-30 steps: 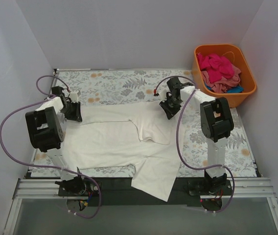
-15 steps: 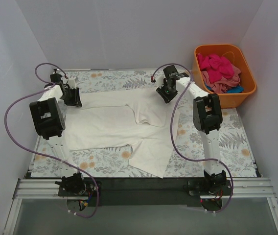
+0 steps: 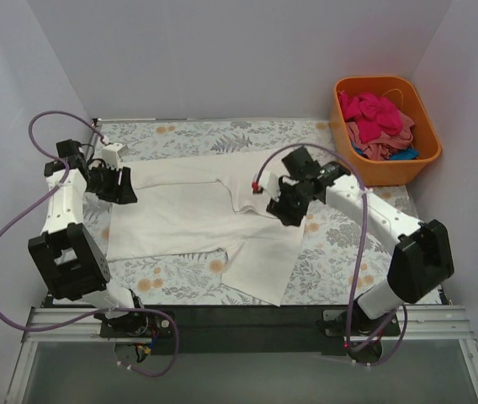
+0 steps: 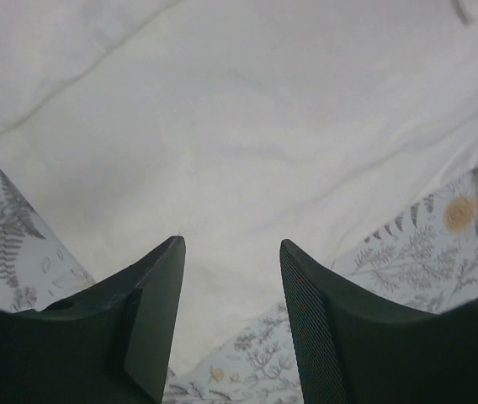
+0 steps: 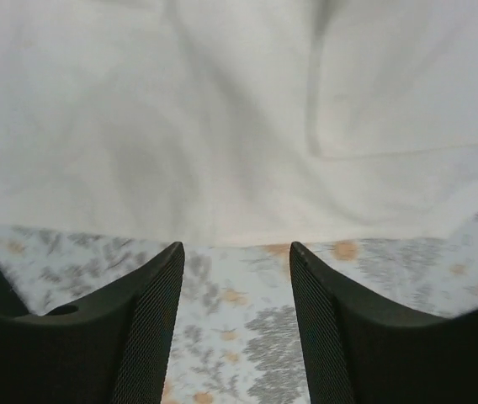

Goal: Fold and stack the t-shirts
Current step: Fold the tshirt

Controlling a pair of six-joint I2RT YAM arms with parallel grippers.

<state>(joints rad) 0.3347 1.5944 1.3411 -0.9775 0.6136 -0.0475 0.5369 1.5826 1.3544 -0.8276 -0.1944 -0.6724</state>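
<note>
A white t-shirt [image 3: 197, 210] lies spread on the floral table cover, one part reaching toward the near edge [image 3: 260, 273]. My left gripper [image 3: 124, 187] hovers at the shirt's left edge, open, with white cloth [image 4: 247, 151] and floral cover showing between its fingers [image 4: 151, 295]. My right gripper [image 3: 279, 209] is over the shirt's right side, open, with nothing between its fingers [image 5: 151, 303]; the shirt's edge [image 5: 239, 168] lies just beyond them. More t-shirts, magenta [image 3: 372, 109], pink [image 3: 382, 139] and blue [image 3: 405, 153], are heaped in the orange tub.
The orange tub [image 3: 424, 156] stands at the back right corner. The floral table cover [image 3: 172, 282] shows in front of and behind the shirt. White walls close in the left, back and right. Purple cables loop off both arms.
Both grippers have opened and let go of the shirt, which now lies further back. The left arm swung out left; the right arm drew back toward the near right.
</note>
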